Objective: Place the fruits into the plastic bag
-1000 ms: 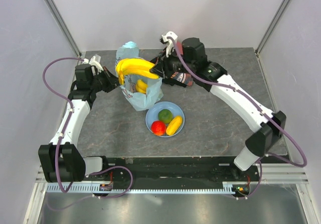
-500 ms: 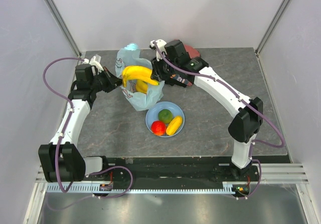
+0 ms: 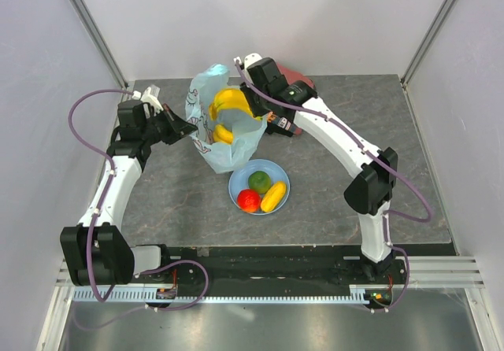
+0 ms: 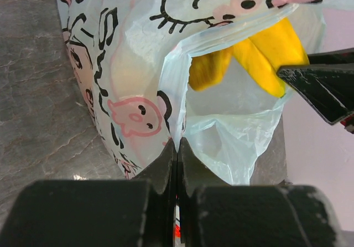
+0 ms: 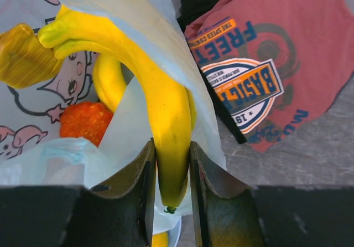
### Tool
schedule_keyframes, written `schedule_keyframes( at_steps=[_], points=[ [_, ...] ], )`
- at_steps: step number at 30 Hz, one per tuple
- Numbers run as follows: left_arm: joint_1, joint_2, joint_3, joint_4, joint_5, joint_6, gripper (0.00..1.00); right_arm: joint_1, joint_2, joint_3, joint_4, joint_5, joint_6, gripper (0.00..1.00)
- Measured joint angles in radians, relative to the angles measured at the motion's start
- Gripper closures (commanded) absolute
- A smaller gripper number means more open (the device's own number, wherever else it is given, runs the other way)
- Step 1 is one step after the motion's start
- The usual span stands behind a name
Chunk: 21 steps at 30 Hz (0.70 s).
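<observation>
Top view: plastic bag (image 3: 224,150) stood open at mid-table, just behind blue plate (image 3: 236,184). Bag rim pinched in clenched left gripper (image 3: 191,131). Banana bunch (image 3: 228,101) held at bag mouth, clamped by right gripper (image 3: 248,113). Green fruit (image 3: 258,181), red fruit (image 3: 249,200) and yellow oblong fruit (image 3: 273,196) seen on plate.

Left wrist: jaws pressed together on thin bag edge; bananas seen through opening.

Right wrist: one banana gripped between fingers; orange fruit (image 5: 86,119) lodged inside bag; red printed cloth (image 5: 265,70) laid beside bag.
</observation>
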Motion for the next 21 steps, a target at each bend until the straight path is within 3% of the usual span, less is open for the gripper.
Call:
schedule_keyframes(
  at_steps=[9,21],
  points=[
    [-0.016,0.013,0.0,0.039,0.066,0.001,0.98,0.133,0.118,0.152,-0.05,0.145,-0.057,1.0],
    [-0.017,0.015,-0.003,0.055,0.083,0.006,0.99,0.173,0.196,0.093,-0.047,0.239,-0.1,1.0]
  ],
)
